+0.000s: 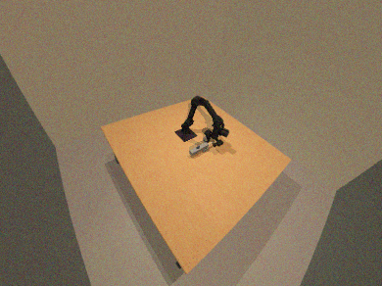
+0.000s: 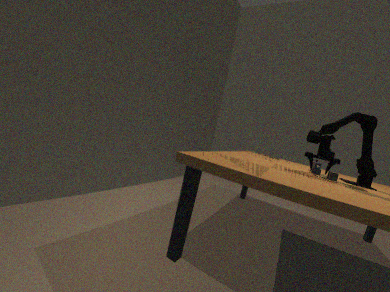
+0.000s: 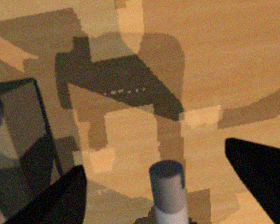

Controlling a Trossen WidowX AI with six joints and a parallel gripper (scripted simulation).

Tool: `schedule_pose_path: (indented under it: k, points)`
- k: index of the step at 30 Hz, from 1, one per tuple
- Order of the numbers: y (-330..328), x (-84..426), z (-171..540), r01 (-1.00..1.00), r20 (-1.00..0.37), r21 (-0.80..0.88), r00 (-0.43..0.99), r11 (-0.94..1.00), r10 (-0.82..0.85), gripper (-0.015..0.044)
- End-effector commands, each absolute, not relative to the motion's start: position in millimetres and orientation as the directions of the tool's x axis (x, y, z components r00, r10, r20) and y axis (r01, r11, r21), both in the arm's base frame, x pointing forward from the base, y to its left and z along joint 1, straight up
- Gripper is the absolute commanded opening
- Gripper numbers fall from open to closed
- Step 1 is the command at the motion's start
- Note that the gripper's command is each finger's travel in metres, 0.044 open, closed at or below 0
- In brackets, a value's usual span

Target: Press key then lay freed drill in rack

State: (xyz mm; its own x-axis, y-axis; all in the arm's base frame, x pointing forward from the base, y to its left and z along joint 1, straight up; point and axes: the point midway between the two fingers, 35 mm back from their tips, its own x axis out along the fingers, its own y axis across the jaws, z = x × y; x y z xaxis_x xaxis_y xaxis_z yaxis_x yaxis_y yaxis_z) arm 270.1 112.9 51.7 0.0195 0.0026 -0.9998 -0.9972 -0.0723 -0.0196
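Note:
My gripper (image 3: pixel 156 159) (image 2: pixel 319 173) (image 1: pixel 214 143) is open, low over the table. In the wrist view an upright grey cylinder (image 3: pixel 168 189) with a darker top stands between the spread fingers, touching neither; its lower end is cut off by the frame. Whether it is the drill's shank or the key cannot be told. A grey block (image 1: pixel 196 150) with a dark spot on top lies beside the gripper in the top view. Which block is the rack is too small to tell.
A dark-edged grey box (image 3: pixel 22 122) stands at the wrist view's left edge, beside the left finger. A small grey block (image 2: pixel 333 177) sits between the gripper and the arm's base in the exterior view. The arm's base stands on a dark square plate (image 1: pixel 186 136) on the wooden table (image 1: pixel 196 215).

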Motion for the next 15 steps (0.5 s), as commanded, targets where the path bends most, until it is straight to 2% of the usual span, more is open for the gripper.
schedule_pose_path:
  k: [1,15]
  points:
    - [110.3,270.3,50.7,-0.997,-1.000,-0.019,0.019,-0.074,0.003,0.0440]
    - [103.0,271.2,48.3,-0.997,-1.000,-0.019,0.019,-0.074,0.003,0.0440]
